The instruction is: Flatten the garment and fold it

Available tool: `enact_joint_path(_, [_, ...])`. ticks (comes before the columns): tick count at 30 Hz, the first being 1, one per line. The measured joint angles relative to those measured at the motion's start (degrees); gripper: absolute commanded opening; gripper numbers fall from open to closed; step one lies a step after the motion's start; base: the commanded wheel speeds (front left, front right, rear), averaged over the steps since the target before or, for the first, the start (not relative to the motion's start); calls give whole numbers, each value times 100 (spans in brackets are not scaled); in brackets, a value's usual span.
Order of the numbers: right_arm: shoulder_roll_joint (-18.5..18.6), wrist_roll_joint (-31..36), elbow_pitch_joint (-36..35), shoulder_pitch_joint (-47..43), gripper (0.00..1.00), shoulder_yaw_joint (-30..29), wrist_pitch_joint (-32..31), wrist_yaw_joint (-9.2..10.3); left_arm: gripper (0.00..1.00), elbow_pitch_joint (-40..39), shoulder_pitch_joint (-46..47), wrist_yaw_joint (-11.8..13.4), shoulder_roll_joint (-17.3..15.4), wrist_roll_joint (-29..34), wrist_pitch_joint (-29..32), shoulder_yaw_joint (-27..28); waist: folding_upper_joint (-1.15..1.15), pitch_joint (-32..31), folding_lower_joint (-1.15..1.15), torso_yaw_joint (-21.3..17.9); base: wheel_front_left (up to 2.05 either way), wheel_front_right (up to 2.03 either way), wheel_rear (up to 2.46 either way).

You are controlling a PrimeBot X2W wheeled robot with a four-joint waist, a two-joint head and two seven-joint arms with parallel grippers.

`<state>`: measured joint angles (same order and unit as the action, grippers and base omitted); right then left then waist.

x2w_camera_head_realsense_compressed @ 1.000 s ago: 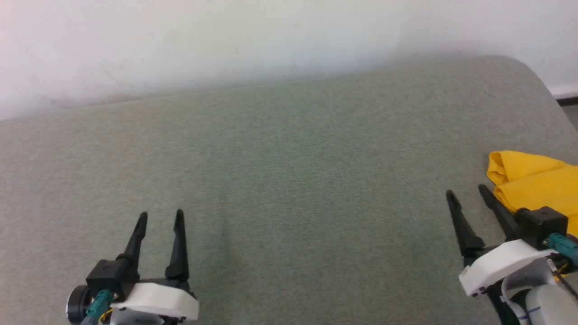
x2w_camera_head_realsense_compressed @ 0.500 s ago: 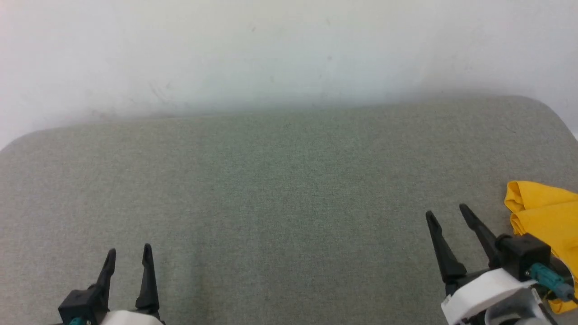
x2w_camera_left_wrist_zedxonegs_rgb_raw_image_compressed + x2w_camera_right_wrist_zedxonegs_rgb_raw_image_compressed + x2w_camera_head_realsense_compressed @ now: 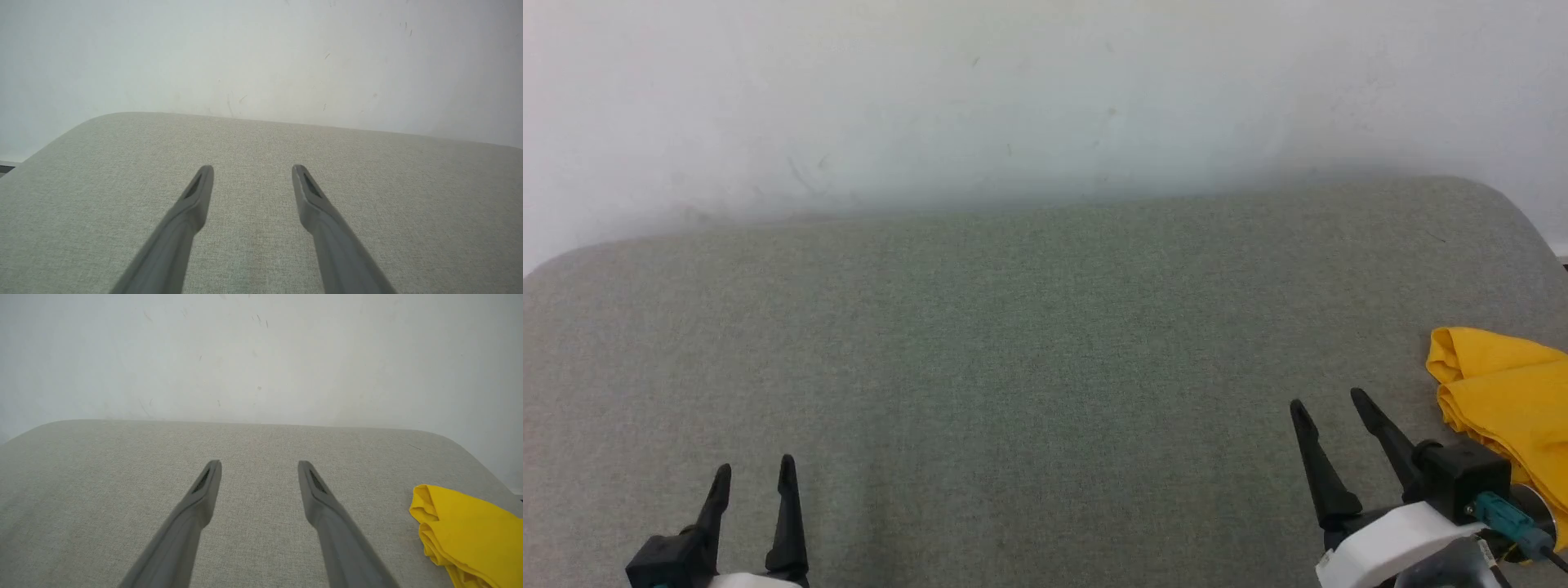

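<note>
Left gripper (image 3: 756, 463), right gripper (image 3: 1325, 398) spread wide, empty. T-shirt (image 3: 1503, 384) beside right gripper: likely soft, floppy; pinch rolled edge.

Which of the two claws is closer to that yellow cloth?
The right gripper, at the head view's lower right: the yellow garment lies beside it, while the left gripper sits far across the grey surface.

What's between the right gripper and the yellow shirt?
Bare grey cushion lies between the right gripper and the yellow shirt; the right wrist view shows it.
</note>
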<state>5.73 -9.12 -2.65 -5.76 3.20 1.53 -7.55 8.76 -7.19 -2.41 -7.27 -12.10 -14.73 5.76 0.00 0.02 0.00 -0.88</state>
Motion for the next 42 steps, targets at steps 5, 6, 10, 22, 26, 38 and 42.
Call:
enact_joint_path(5, [1,-1,5,-5,0,9,0,0,0,41,1,-13,2,0,9,-5,0,-7,0,-10,0,0,0])
enact_joint_path(6, [1,-1,5,-5,0,8,0,0,0,40,2,-13,3,0,10,-8,0,-7,0,-10,0,0,0])
enact_joint_path(10, [0,1,7,-5,0,5,0,0,0,25,3,-12,5,7,64,-18,0,-7,0,-7,0,0,0])
enact_joint_path(22, [-14,70,22,8,0,-24,-5,0,0,-51,29,-4,44,121,203,-65,0,-6,0,3,0,0,0])
enact_joint_path(26, [-26,114,31,20,0,-41,-8,0,0,-74,39,-1,54,163,224,-80,0,-6,0,6,0,0,0])
enact_joint_path(38, [-48,208,53,75,0,-76,-43,0,0,-166,76,3,96,265,372,-142,0,-6,0,16,0,0,0])
enact_joint_path(42, [-56,221,66,79,0,-82,-44,0,0,-188,113,16,127,294,422,-160,0,-5,0,19,0,0,0])
